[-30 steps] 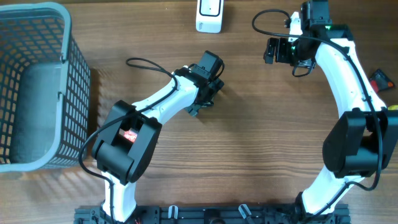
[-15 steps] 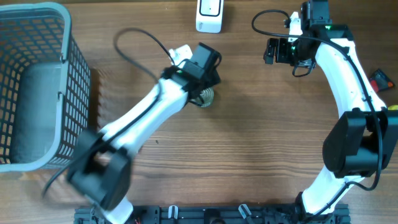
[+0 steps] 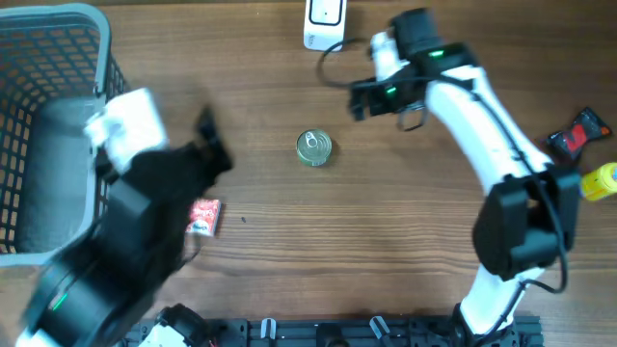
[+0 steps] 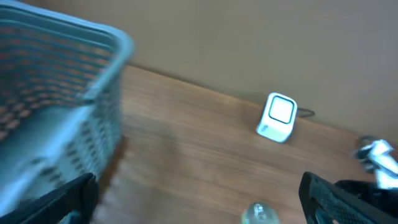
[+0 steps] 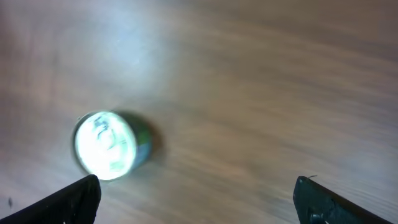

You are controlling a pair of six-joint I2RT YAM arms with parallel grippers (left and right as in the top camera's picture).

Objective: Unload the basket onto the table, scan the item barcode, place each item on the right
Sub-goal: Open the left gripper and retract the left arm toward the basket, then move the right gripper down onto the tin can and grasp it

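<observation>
Grey basket (image 3: 58, 29) sits left, white scanner (image 3: 326, 21) at the far edge. The can (image 3: 313, 147) stands upright on the table (image 3: 405, 241), untouched: grasping and scanning both seem left to do. Right gripper (image 3: 359, 100) hovers near it, jaws spread, empty; left gripper (image 4: 199, 208) likewise wide, holding nothing

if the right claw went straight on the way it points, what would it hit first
Most likely the bare table, not the can, which sits off to one side of the open right claw's line in the wrist view. Blur makes depth uncertain.
</observation>
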